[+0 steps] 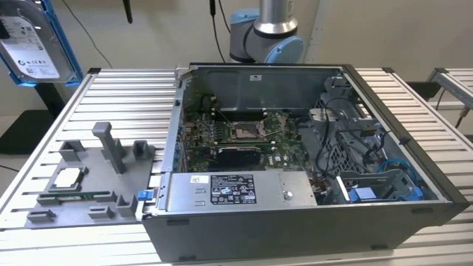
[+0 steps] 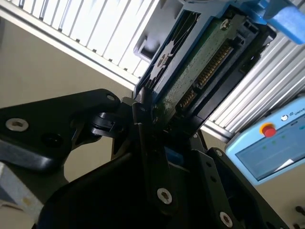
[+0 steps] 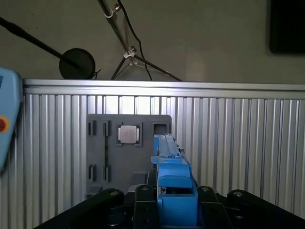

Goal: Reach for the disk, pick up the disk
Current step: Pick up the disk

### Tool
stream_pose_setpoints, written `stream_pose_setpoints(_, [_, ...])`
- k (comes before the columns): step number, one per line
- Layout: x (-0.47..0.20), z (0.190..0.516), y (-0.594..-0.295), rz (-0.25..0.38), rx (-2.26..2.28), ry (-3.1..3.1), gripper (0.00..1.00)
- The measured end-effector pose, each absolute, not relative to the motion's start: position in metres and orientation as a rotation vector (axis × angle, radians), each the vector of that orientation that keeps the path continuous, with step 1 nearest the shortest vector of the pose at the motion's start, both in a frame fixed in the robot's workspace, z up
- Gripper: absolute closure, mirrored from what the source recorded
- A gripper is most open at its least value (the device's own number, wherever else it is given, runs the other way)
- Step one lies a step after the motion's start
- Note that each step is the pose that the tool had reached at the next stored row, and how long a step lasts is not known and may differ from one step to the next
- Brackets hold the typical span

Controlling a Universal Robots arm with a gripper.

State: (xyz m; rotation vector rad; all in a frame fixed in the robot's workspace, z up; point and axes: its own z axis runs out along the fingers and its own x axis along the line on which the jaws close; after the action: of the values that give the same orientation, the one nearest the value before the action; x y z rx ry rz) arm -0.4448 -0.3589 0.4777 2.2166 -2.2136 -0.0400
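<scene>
Clearly the disk (image 1: 33, 41) is off the surface (image 1: 126, 94), hanging at about ten o'clock from the open computer case (image 1: 296, 221) in the exterior view. In the second wrist view the jaws are clenched on one end of it, the rest jutting out beyond them. With so much overhang, the grip likely needs firm, even pressure and a slow, steady carry so the disk doesn't pivot.

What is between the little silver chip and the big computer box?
In the exterior view, grey upright posts of the holder tray stand between the chip and the computer case.
</scene>
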Motion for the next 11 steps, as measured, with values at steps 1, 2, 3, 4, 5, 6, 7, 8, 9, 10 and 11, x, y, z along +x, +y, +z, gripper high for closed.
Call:
stream_pose_setpoints(1, [-0.4448, 0.4787, -0.3589, -0.04, 2.217, -2.214, 1.0])
stream_pose_setpoints(2, [-0.4448, 0.4798, -0.3589, -0.04, 2.217, -2.213, 1.0])
stream_pose_setpoints(3, [-0.4449, 0.4808, -0.3589, -0.04, 2.217, -2.214, 1.0])
stream_pose_setpoints(4, [-0.4449, 0.4817, -0.3588, -0.04, 2.216, -2.214, 1.0])
stream_pose_setpoints(5, [-0.4449, 0.4826, -0.3588, -0.04, 2.216, -2.214, 1.0])
stream_pose_setpoints(6, [-0.445, 0.4835, -0.3588, -0.04, 2.216, -2.214, 1.0])
stream_pose_setpoints(7, [-0.445, 0.4844, -0.3589, -0.04, 2.216, -2.214, 1.0])
stream_pose_setpoints(8, [-0.445, 0.4851, -0.3589, -0.04, 2.216, -2.213, 1.0])
stream_pose_setpoints(9, [-0.445, 0.4859, -0.3589, -0.04, 2.216, -2.214, 1.0])
stream_pose_setpoints(10, [-0.445, 0.4866, -0.3589, -0.04, 2.217, -2.214, 1.0])
stream_pose_setpoints(11, [-0.4451, 0.4873, -0.3589, -0.04, 2.217, -2.214, 1.0])
